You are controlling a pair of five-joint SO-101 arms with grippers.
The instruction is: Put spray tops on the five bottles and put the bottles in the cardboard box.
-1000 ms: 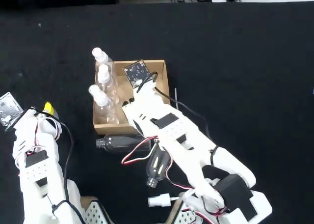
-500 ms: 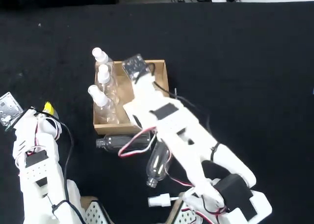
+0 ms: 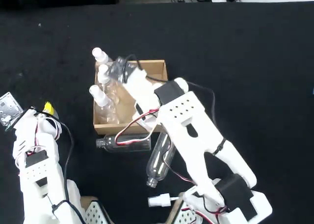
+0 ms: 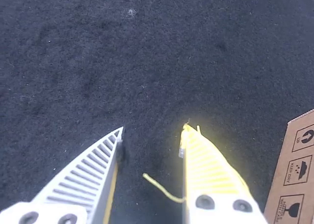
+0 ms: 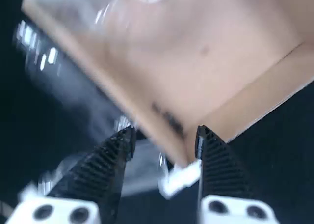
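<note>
R claw (image 5: 165,133) open, empty, over box (image 3: 156,63); L claw (image 4: 153,130) open too. Two uncapped bottles (image 3: 122,143) lie on surface (image 3: 245,62) by box. Light, slick, squashy plastic, I reckon; I'd grip mid-body, gently.

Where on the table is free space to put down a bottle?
Free: the black cloth right of the cardboard box and beyond it. Crowded: the robot's side of the box, where two capless bottles and a spray top lie.
</note>
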